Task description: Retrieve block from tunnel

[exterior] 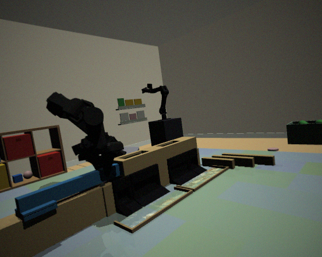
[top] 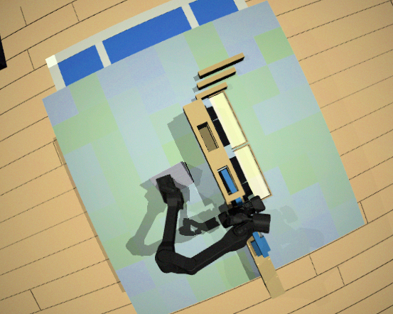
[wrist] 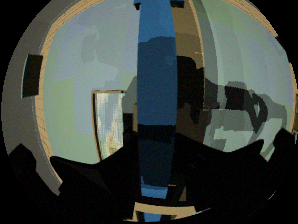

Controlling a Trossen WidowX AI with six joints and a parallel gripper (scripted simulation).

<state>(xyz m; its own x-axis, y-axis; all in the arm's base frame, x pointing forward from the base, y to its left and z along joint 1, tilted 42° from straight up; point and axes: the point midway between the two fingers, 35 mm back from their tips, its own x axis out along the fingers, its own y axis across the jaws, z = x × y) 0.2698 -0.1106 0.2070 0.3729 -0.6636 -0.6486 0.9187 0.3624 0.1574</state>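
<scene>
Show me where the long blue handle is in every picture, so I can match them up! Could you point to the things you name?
Top: lower right, partly hidden under the black gripper (top: 241, 209) (exterior: 107, 174), the blue handle (top: 261, 244) (exterior: 59, 187) (wrist: 157, 85) sticks out below it.
Exterior: lower left, slanting up to the gripper.
Wrist: straight down the middle.
Shared landmark: the pale panel with a thin brown edge (top: 254, 172) (exterior: 155, 207) (wrist: 109, 120), beside the tunnel.

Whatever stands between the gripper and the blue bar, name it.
Nothing visible does: the gripper is shut on the blue bar, just outside the end of the wooden tunnel.
</scene>
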